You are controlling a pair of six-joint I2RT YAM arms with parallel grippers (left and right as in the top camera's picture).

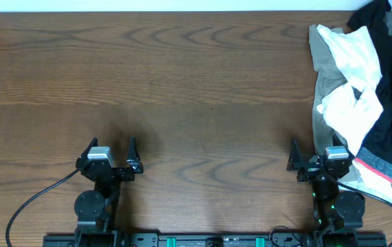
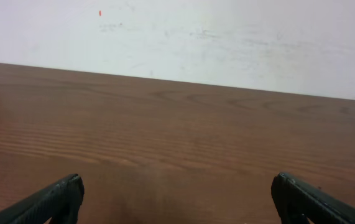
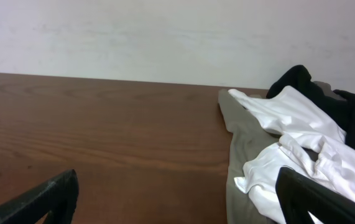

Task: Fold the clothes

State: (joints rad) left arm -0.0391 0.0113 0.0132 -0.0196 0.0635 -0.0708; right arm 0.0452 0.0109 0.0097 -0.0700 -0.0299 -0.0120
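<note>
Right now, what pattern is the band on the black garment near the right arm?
The band is red-and-grey striped; overhead shows it best.

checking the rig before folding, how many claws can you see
2. The left claw sits at the front left of the table, open and empty. The right claw sits at the front right, open, beside the white cloth. None seem hidden.
</note>
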